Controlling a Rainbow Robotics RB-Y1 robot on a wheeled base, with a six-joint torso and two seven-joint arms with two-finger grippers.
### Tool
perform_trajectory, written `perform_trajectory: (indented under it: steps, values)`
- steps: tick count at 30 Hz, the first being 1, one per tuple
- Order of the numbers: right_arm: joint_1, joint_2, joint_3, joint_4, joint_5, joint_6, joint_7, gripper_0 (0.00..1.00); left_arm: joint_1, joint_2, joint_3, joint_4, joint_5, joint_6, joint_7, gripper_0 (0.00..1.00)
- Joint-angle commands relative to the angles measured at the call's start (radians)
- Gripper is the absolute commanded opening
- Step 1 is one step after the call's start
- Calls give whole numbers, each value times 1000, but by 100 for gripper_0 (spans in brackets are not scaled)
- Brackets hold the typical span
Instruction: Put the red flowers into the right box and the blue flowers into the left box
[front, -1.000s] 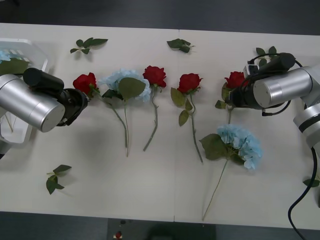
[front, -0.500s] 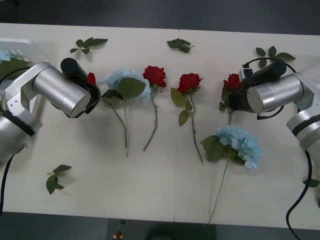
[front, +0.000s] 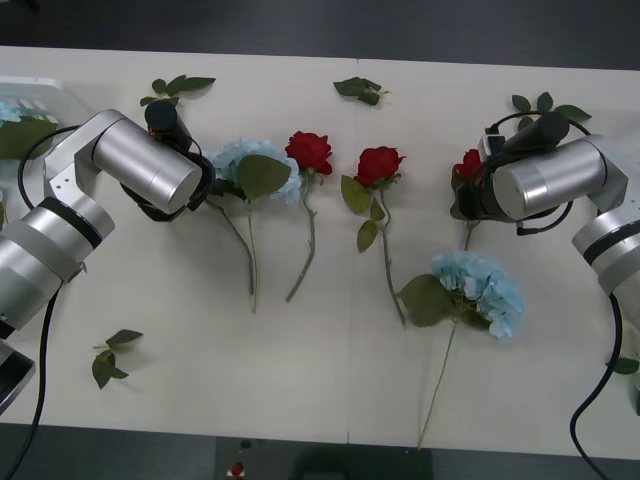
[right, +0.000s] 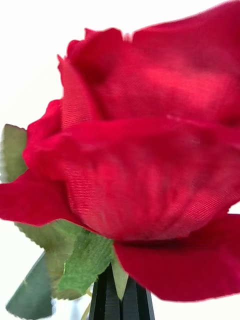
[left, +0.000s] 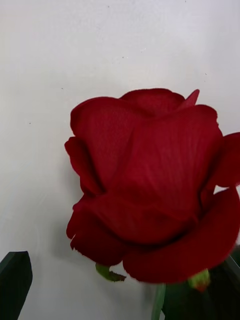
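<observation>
- Right gripper (front: 468, 190), mid-right of front view: black fingers (right: 121, 300) pressed together at the stem base under a deep-red fabric rose (right: 145, 150), so it looks clamped on that rose.
- Left gripper (front: 200, 180), upper left of front view: a second red rose (left: 150, 185) sits right ahead of the wrist cam; one dark finger (left: 15, 280) at the frame corner, can't tell if jaws are wide or gripping.
- Other task items: two more red roses (front: 310, 152) at top centre; pale-blue fluffy hydrangea head (front: 240, 165) just beside left gripper, another (front: 480, 290) at lower right w/ long stem; white slotted plastic bin (front: 45, 95) at far upper-left edge, already holding something pale blue.
- Risks (my read): left arm is so near the hydrangea that its leaf could snag and drag along; thin stem may twist in right grip, bloom swinging out.
- Surface: pale matte table (front: 330, 380), seam down centre, loose green leaf sprigs (front: 360, 90) scattered; dark floor past the far edge.
</observation>
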Motion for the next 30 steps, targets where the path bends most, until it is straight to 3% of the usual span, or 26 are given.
perform_trajectory:
  steps: [1,13,21,25,28,30]
  values:
    - [-50,-19,-21,-105,38,75,-17,0,-64,7,-56,59,-16,-55,14,100]
    - [-51,-118,-102,-341,30,302,-2,0,-78,-12,-93,106,-35,-93,-1,100]
    - [-51,-171,-257,-393,-85,377,32,0,-78,-12,-156,123,-64,-93,-6,100]
    - [-51,-210,-311,-393,-121,424,56,0,-78,-19,-156,123,-70,-92,-15,79]
    - [-50,-246,-342,-393,-131,467,76,0,-78,-22,-156,123,-73,-90,-18,71]
    - [-50,-263,-362,-393,-137,496,84,0,-78,-24,-156,123,-73,-90,-20,58]
